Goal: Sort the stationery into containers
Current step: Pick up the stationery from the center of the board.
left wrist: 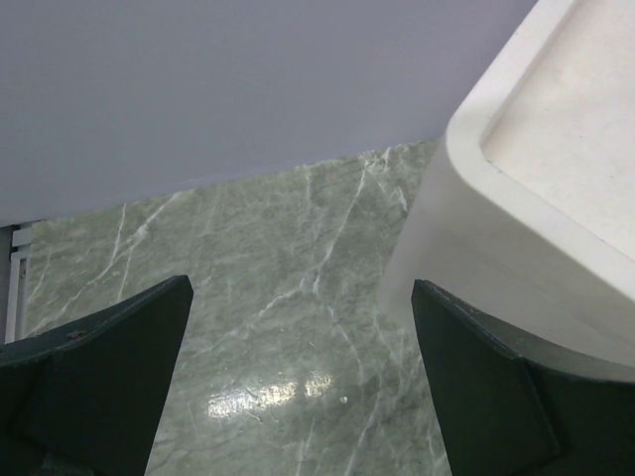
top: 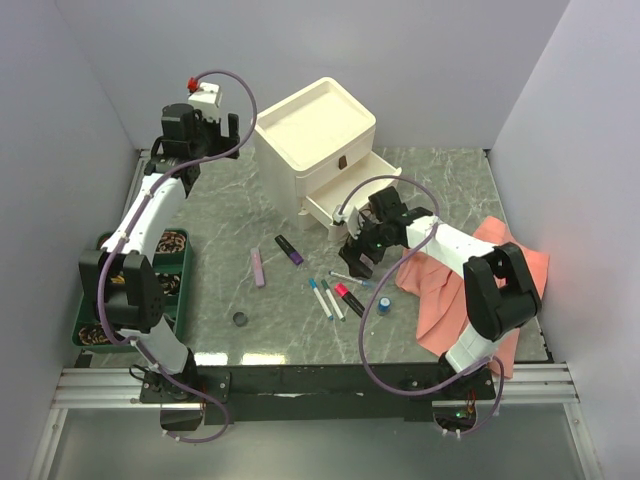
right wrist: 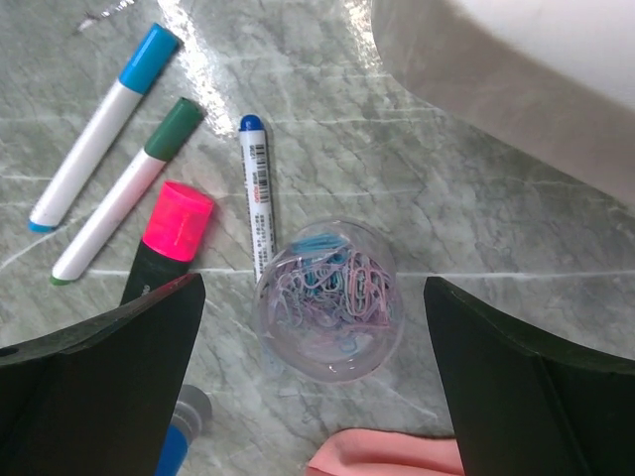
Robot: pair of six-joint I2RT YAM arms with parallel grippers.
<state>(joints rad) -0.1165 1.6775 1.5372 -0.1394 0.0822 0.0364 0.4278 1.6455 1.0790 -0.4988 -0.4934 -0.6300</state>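
Observation:
My right gripper (top: 358, 256) (right wrist: 316, 327) is open and hovers over a clear round tub of coloured paper clips (right wrist: 329, 299), which lies between its fingers untouched. Beside it lie a blue-capped white pen (right wrist: 99, 129), a green-capped white pen (right wrist: 124, 188), a pink-capped dark marker (right wrist: 171, 230), a thin blue-tipped pen (right wrist: 255, 193) and a blue-capped vial (right wrist: 179, 443). A purple highlighter (top: 290, 250), a lilac highlighter (top: 259, 267) and a dark disc (top: 240, 319) lie further left. The cream drawer box (top: 315, 135) has one drawer (top: 352, 195) pulled out. My left gripper (top: 228, 135) (left wrist: 298, 387) is open and empty, left of the box (left wrist: 516, 198).
A salmon-pink cloth (top: 470, 275) lies right of the right gripper, and its edge (right wrist: 387, 461) lies just below the tub. A green tray (top: 185, 262) with dark items sits at the left edge of the marble table. Grey walls enclose the table.

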